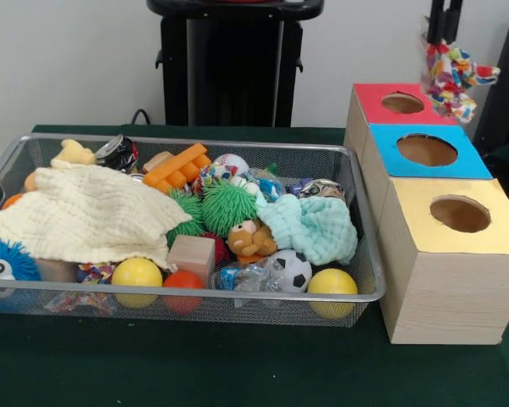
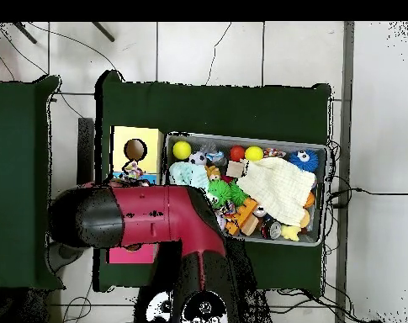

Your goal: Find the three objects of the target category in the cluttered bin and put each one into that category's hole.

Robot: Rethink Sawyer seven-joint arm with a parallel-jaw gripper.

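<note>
My gripper [image 1: 443, 36] comes down at the top right, shut on a floral cloth piece [image 1: 452, 75] that hangs above the red-topped and blue-topped boxes. In the overhead view this cloth [image 2: 133, 174] shows at the arm's edge, just beside the yellow-topped box [image 2: 123, 139]. The yellow box's round hole [image 1: 460, 214] is nearest the camera and open; it also shows in the overhead view [image 2: 135, 150]. The wire mesh bin [image 1: 237, 143] stands left of the boxes, full of toys. A scrap of multicoloured print [image 1: 93, 272] shows at its front left, under the pale-yellow cloth.
The bin holds a pale-yellow waffle cloth [image 1: 85, 214], a mint-green cloth [image 1: 316, 227], yellow balls [image 1: 137, 273], a green spiky ball [image 1: 227, 206], a wooden block [image 1: 191, 254] and more. The blue-topped box [image 1: 475, 165] and red-topped box [image 1: 369, 100] stand behind the yellow one. My arm [image 2: 148, 219] covers them in the overhead view.
</note>
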